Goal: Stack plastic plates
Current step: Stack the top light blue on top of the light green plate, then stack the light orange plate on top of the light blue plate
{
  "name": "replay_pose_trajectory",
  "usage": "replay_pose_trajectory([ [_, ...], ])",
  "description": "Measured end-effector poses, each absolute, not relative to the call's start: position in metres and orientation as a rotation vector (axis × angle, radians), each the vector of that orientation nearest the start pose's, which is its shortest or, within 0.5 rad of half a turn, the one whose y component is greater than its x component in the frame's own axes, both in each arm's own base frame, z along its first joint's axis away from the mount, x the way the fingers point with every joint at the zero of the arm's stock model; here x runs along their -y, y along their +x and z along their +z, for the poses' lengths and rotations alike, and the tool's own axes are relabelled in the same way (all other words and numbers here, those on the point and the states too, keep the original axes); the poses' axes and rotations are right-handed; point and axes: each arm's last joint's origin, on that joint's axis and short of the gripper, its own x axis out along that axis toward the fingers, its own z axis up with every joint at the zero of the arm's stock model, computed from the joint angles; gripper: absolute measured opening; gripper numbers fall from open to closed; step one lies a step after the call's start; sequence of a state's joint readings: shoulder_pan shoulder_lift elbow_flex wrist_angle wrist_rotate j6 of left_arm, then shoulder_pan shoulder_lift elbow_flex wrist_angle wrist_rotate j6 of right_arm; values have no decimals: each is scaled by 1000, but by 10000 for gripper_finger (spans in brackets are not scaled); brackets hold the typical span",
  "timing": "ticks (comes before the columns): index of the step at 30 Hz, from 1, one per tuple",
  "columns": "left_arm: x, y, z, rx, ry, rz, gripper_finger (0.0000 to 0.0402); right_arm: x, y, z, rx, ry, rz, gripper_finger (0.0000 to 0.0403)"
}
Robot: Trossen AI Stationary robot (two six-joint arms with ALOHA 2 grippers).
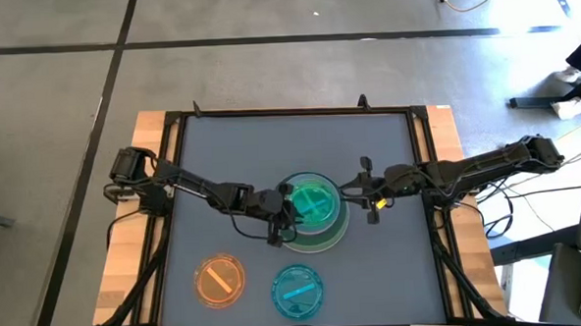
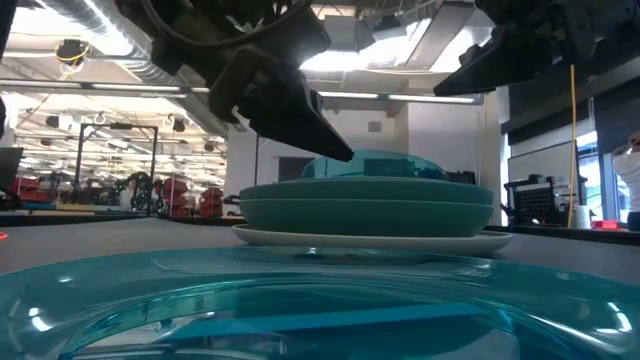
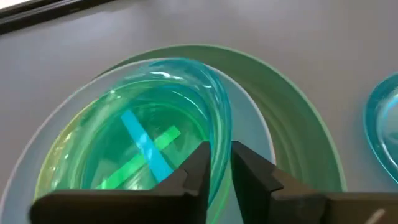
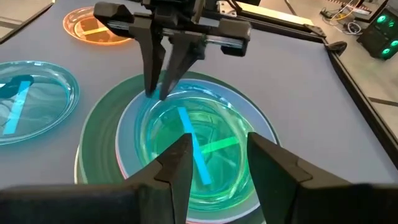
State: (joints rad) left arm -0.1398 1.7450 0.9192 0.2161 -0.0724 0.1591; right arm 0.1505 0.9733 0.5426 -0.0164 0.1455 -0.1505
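Left wrist view: teal plate (image 3: 163,118) rim btwn left gripper (image 3: 217,163) fingers.

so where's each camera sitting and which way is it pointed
high view: overhead, straight down on the table; both arms, plate stack, orange plate, blue plate.
low view: table height, level across the blue plate at the stack; arms overhead.
left wrist view: down on the stack's top teal plate; left gripper astride its rim.
right wrist view: across the stack past the right gripper, fingers open.
Shared: both wrist views show the teal plate.
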Motion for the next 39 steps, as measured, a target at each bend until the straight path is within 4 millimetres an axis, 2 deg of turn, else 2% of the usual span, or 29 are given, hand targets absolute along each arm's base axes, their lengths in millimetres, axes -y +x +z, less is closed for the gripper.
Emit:
replay_pose_trajectory([
  [5,45,350,170,-624,209,-61,99,-28,204,232,-441,-193,67,145],
  [9,52,336,192,-671,221,-86,113,-28,204,232,-442,-193,68,145],
  [13,59,315,212,-756,138,-81,114,-28,204,232,-441,-193,68,145],
  [18,70,286,219,-924,-42,-61,115,-28,204,232,-443,-193,68,145],
  [24,86,261,211,-1118,-125,5,115,-28,204,232,-441,-192,68,145],
  [36,111,224,164,-1299,-361,1,115,-28,204,232,-443,-184,66,145],
  [39,115,215,155,-1328,-369,-2,114,-28,204,232,-442,-184,66,145],
])
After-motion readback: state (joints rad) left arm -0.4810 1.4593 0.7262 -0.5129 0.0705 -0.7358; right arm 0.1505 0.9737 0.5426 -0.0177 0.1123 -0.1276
